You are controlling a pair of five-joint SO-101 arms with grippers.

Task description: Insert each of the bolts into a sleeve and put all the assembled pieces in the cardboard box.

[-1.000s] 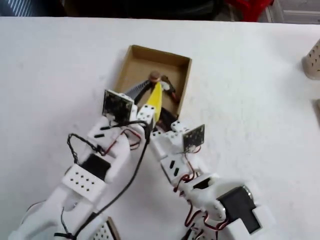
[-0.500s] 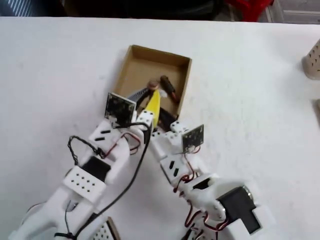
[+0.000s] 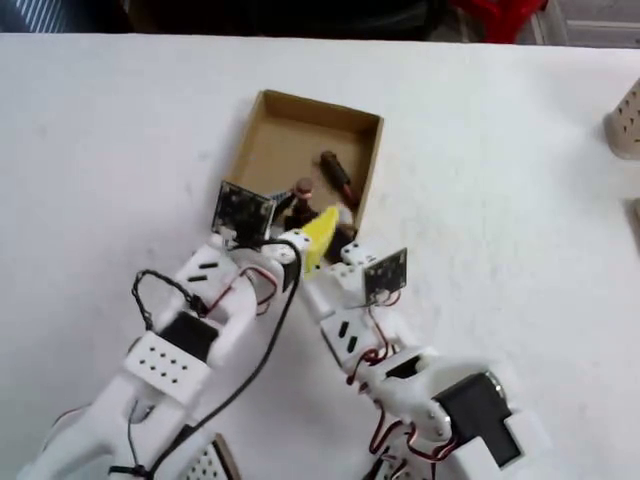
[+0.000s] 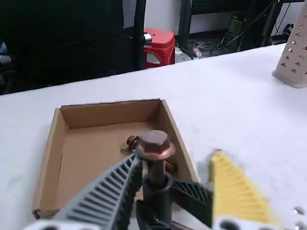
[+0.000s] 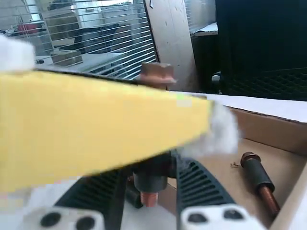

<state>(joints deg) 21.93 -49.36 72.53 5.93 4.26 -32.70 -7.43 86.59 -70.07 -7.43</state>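
The right end effector is clenched on a dark sleeve: in the right wrist view its two black fingers stand at both sides of the sleeve and press on it. A bolt with a copper hex head stands upright in this sleeve, and its copper tip comes out under the sleeve. The left end effector is released, with the bolt between its fingers. The tip of its grey finger is at the bolt's shank, just under the head, and its yellow finger is swung away and is apart from the bolt. In the high view both arms come together at the near side of the cardboard box, and the bolt's head is over the inside of the box, close to its near wall. The box lies open on the white desk. Inside it, on the floor near the right wall, lies one assembled piece, a bolt in a dark sleeve, on its side. A beige thing with holes stands at the right edge of the desk, well apart from the box
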